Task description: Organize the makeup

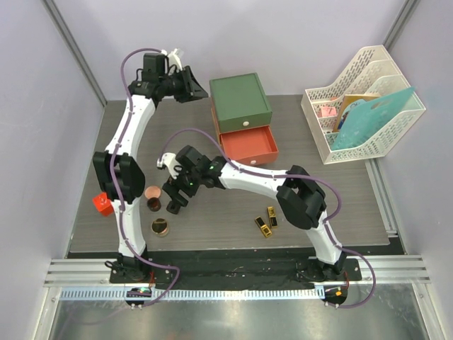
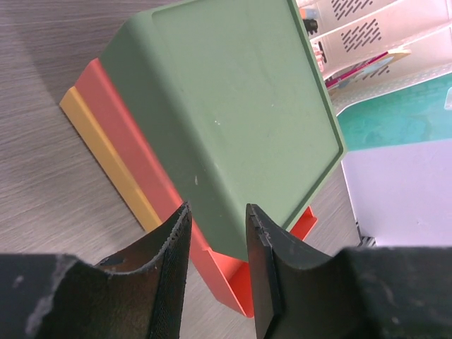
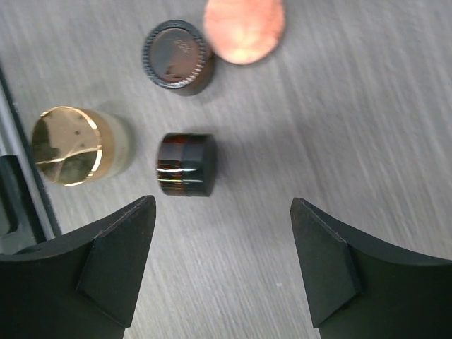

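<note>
My right gripper is wide open and empty, hovering low over the table just short of a small dark brown jar lying on its side. Beside that jar are a gold-lidded jar, a brown jar with a black ribbed lid and the round peach compact. The top view shows this gripper over that cluster, and two gold-black lipsticks lying to the right. My left gripper is raised at the back left, jaws a little apart and empty. No other tubes are in view.
The green drawer box stands at the back centre with its orange drawer pulled open. A white file rack with a teal folder stands at the back right. A small red cube sits at the left edge.
</note>
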Robot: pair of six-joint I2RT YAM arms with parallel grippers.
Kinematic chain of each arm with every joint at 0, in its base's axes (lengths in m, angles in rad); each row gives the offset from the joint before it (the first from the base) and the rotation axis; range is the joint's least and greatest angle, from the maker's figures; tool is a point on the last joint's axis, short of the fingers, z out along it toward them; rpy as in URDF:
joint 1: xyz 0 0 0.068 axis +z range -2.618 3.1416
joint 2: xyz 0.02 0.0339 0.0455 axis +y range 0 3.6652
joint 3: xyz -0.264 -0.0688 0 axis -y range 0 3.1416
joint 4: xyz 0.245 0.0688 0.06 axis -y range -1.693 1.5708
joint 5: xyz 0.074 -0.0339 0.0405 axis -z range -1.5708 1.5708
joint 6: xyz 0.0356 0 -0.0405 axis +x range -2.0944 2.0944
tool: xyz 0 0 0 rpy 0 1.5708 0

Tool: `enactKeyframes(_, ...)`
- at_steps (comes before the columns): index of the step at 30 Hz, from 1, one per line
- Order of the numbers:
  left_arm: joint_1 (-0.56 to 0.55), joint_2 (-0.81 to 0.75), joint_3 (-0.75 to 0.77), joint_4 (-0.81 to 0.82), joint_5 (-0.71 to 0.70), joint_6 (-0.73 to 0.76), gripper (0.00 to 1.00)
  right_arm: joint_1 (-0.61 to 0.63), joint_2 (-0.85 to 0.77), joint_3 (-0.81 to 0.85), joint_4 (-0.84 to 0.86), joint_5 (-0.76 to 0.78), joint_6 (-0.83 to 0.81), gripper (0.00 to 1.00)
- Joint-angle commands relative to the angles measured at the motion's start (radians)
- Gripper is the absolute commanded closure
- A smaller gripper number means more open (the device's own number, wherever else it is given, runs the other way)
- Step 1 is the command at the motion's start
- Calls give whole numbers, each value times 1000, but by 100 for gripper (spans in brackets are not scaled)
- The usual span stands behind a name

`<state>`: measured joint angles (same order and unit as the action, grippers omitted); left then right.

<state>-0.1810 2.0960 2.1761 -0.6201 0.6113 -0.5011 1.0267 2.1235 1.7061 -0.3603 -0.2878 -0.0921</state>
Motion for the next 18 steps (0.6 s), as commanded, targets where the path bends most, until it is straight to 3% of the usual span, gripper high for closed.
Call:
enactKeyframes(1,5,-94,-18,10,-25,18,62,-17,-99,-8,18,139,12,18)
enactKeyframes(4,38,-145,-53,-94,-67,67,60,-43,-145,-2,17,213,31,18)
enactKeyframes(8,86,-220,-154,-303,-240,133,48,-118,-223,29,15,249,46,18)
enactKeyframes(11,95,-287,-277,-374,-335,142,38,-160,-283,61,15,282,37,16)
enactKeyframes(15,95,-378,-456,-455,-459,107,19,-201,-339,99,17,415,12,5)
enactKeyframes(18,95,-447,-657,-463,-543,75,5,-264,-355,124,21,478,23,7)
